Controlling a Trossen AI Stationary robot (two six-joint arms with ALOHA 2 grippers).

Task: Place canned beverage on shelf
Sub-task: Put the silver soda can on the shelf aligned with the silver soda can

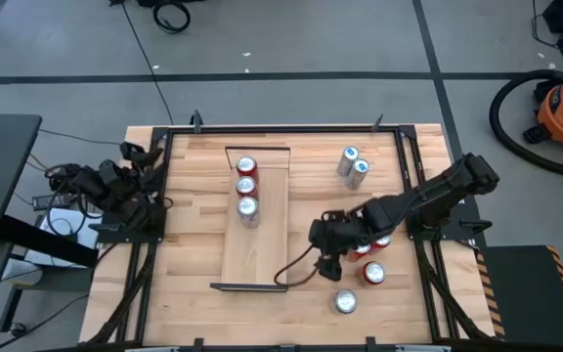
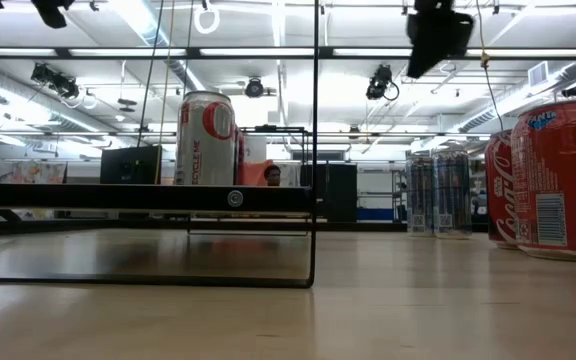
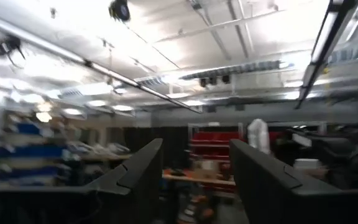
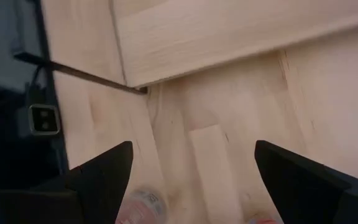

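Right pincer [image 1: 327, 264] hovers open, empty, beside the shelf [image 1: 267, 235].
Red cans [image 1: 371, 272] just behind it; arm stretched inward; left pincer [image 1: 130, 156] moving, parted.

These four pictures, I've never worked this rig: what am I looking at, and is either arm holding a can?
Two dark robot arms work at a wooden table. The top picture looks straight down, the third looks level across the table, and the other two come from each arm's wrist. Three cans stand on the shelf; loose cans wait on the table. The right gripper hovers over bare wood near the shelf's corner, jaws open, holding nothing. The left gripper is moving above the table's left edge, empty.
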